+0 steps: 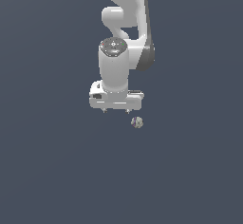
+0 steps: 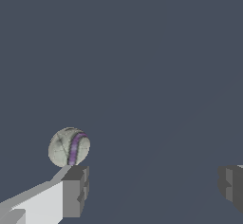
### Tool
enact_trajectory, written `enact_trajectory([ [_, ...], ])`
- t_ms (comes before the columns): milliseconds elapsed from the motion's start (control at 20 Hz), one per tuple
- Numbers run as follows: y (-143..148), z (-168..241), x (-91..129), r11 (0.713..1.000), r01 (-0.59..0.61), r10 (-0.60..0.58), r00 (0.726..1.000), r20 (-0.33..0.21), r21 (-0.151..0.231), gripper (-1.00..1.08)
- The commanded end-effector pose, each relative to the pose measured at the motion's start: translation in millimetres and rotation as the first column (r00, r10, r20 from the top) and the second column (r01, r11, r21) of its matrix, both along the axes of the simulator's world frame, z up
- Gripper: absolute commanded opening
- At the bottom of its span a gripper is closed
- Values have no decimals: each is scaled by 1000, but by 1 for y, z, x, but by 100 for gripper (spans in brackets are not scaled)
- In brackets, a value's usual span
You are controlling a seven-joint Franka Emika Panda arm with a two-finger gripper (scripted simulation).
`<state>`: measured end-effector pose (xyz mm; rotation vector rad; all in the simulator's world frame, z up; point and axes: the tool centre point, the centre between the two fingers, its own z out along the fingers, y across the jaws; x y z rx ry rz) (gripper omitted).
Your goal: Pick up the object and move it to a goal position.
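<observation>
The claw point(image 1: 116, 110) hangs with its fingers point(image 2: 76, 190) spread wide — nothing between them; the ball point(image 1: 137, 122) lies at its 4 o'clock, on bare tabletop point(image 1: 57, 171).

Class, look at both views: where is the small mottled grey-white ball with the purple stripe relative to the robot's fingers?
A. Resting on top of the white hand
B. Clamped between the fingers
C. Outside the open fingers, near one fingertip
C: in the wrist view the small mottled grey-white ball with the purple stripe lies just beyond one of the fingers, not in the wide gap between them.
</observation>
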<state>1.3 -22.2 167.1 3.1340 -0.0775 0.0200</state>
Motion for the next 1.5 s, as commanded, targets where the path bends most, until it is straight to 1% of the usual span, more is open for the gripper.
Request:
enact_trajectory([
  [0, 0, 0, 0, 1000, 0, 0, 1000, 0, 0, 100],
  [450, -14, -2, 0, 998, 65, -65, 998, -19, 12, 100],
  [750, -11, -3, 0, 999, 42, -42, 999, -18, 10, 100],
  [950, -7, -7, -1, 1000, -7, 7, 1000, -19, 8, 100],
  [1150, 0, -13, -1, 996, -84, 84, 996, -20, 6, 100],
  [1300, 7, -18, -2, 987, -158, 158, 987, -21, 4, 100],
  [1450, 15, -24, -3, 969, -247, 247, 969, -23, 2, 100],
])
